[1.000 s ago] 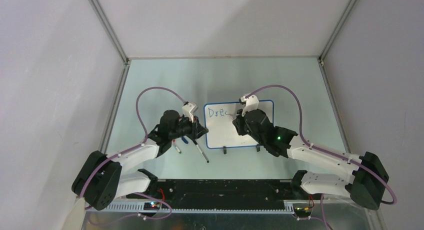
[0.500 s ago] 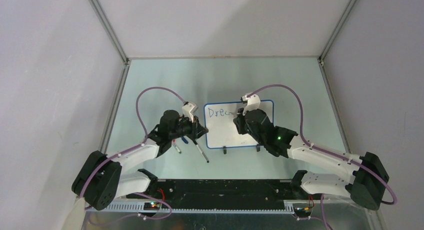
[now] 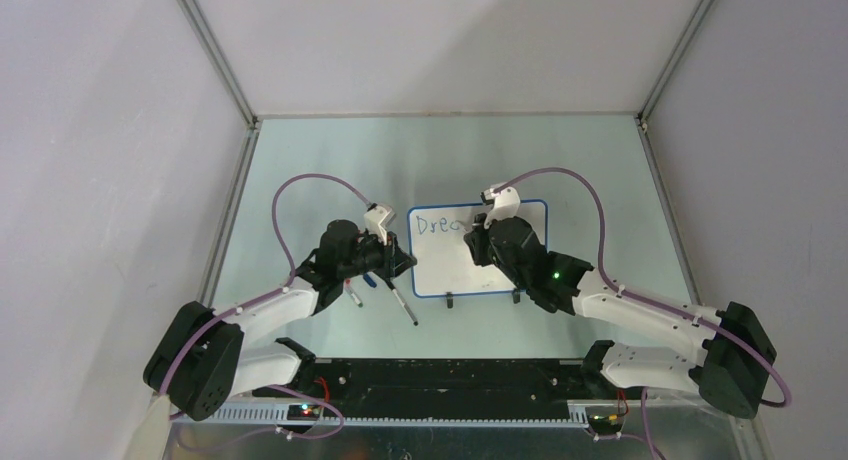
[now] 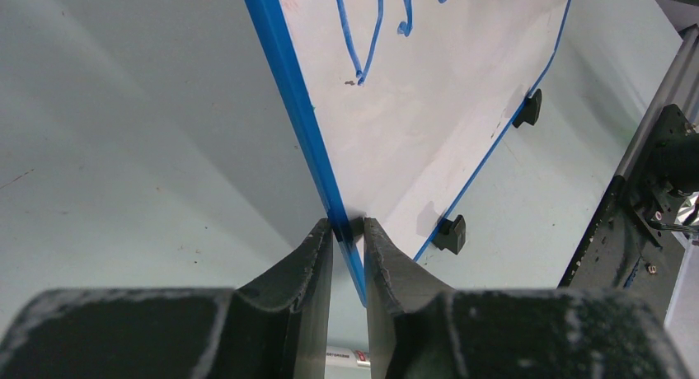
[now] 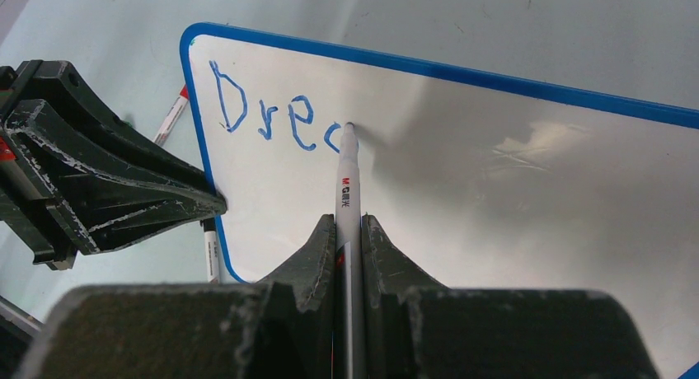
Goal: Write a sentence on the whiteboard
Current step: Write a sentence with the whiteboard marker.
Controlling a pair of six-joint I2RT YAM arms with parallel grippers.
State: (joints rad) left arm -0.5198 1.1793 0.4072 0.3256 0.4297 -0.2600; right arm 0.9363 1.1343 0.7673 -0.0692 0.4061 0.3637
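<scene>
The whiteboard [image 3: 450, 270] stands upright on the table, white with a thin blue rim. The sentence [image 5: 272, 119] reads "Dre" in blue plus a part-drawn fourth letter; it also shows in the top view [image 3: 436, 223]. My right gripper [image 5: 349, 222] is shut on a white marker [image 5: 347, 181], whose tip touches the board at that fourth letter. In the top view the right gripper [image 3: 478, 235] is in front of the board's upper middle. My left gripper [image 4: 349, 224] is shut on the whiteboard's left rim [image 4: 301, 107], near its lower corner.
Two loose markers lie on the table left of the board, one [image 3: 404, 307] near its lower left corner, one [image 3: 352, 295] under the left arm. Two black clip feet [image 3: 451, 301] [image 3: 516, 297] stick out from the board's lower edge. Enclosure walls stand left, right and behind.
The right gripper has shifted slightly with the marker, and the stroke of the fourth letter has grown a little. The left gripper and the board have not moved.
</scene>
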